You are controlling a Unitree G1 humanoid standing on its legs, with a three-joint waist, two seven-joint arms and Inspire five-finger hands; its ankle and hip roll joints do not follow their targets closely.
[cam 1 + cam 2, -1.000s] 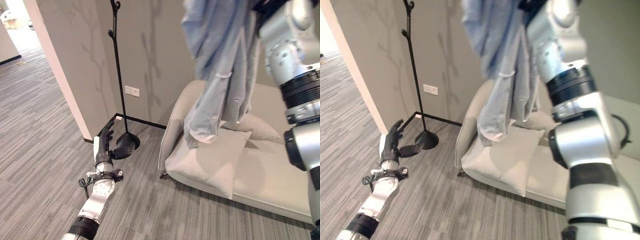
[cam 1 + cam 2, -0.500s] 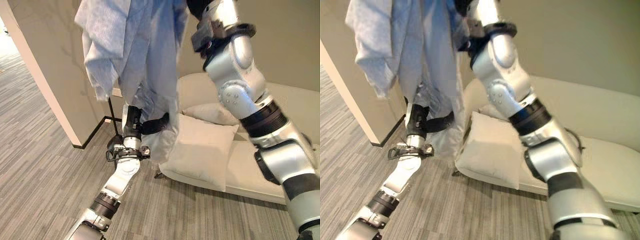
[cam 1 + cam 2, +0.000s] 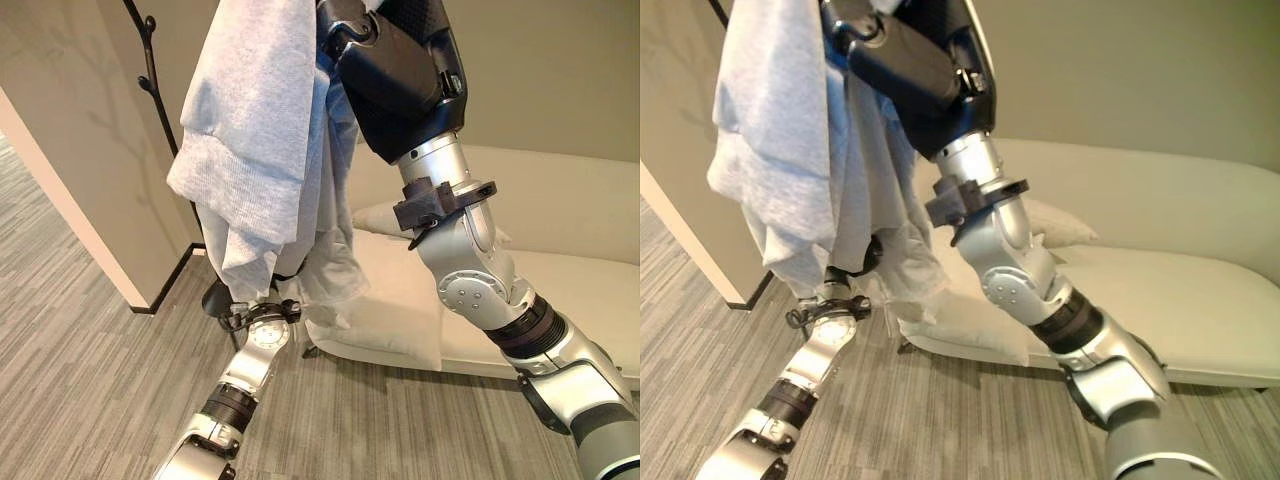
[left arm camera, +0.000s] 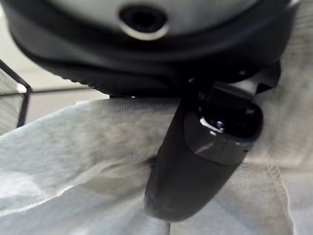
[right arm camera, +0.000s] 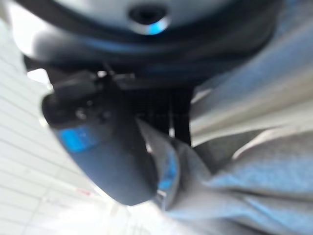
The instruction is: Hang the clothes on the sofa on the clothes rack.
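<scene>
- My right hand (image 5: 112, 161) has its thumb and fingers pinching a fold of the pale blue-grey fabric garment (image 3: 265, 150); I've got it raised high so the cloth hangs free of the cream upholstered sofa (image 3: 560, 290), ready for my left hand to take hold of it too.
- The garment now drapes in front of the black metal coat rack with short branch hooks (image 3: 150, 70), covering most of its pole; the rack's upper hooks show just beside the cloth's outer edge, on the side away from the sofa.
- My left hand (image 4: 195, 166) is down low by the rack's base, pressed against the hanging cloth, thumb laid on the fabric. Whether its fingers are curled or straight I can't tell, they're hidden behind the cloth. I judge it's closing to grip the cloth.
- A beige square cushion (image 3: 400, 310) sits on the sofa, beside the rack's foot, with the garment's bottom edge hanging in front of it.
- Versus a second ago: the garment was hanging over the sofa, well apart from the rack; now it's right at the rack. The camera also swung, so part of the shift is the view.
- The left hand was out by the rack's round base, clear of the cloth; now it's in contact with the cloth.
- Not yet hooked, by my read; my left hand needs to grip the cloth first.
</scene>
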